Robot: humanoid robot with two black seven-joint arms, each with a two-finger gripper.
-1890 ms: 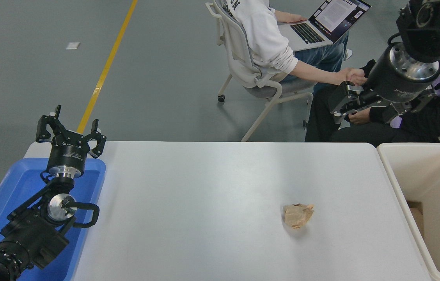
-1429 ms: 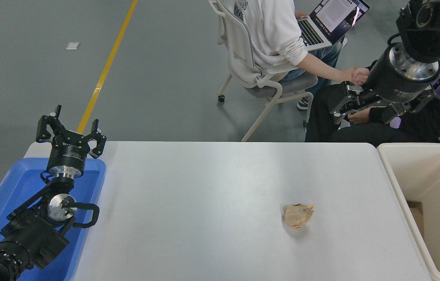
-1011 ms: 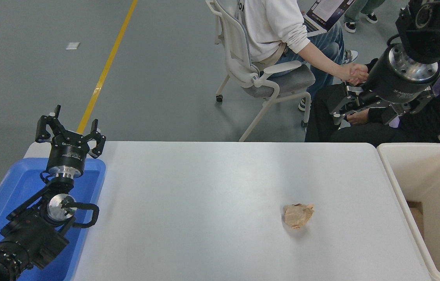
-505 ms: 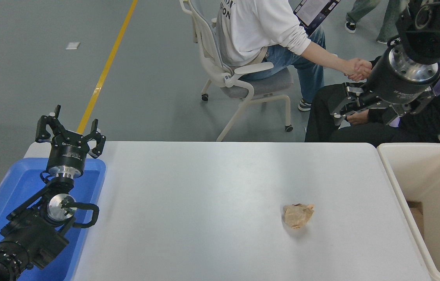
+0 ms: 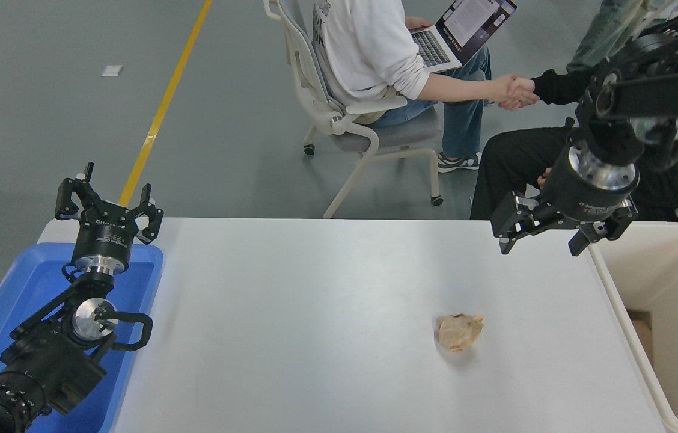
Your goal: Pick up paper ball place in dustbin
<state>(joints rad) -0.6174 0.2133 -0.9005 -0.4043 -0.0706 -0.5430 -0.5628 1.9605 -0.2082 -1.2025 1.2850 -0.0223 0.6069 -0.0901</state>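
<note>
The tan-brown paper ball (image 5: 459, 331) lies on the white table (image 5: 315, 300), right of its middle. The cream-white dustbin (image 5: 663, 282) stands at the table's right end. My right gripper (image 5: 540, 243) is open and empty, hanging above the table's far right edge, beyond and to the right of the ball, just left of the dustbin's far left corner. My left gripper (image 5: 109, 201) is open and parked over the blue tray at the lower left.
A shallow blue tray (image 5: 26, 282) sits under the left arm. Two seated people shake hands (image 5: 513, 92) beyond the table; one on a white chair (image 5: 339, 120) holds a laptop (image 5: 459, 30). Something tan lies inside the dustbin (image 5: 642, 337).
My right gripper has come down and toward the table, from high at the upper right to well above the far right edge. The person on the chair rolled left. The ball has not moved.
</note>
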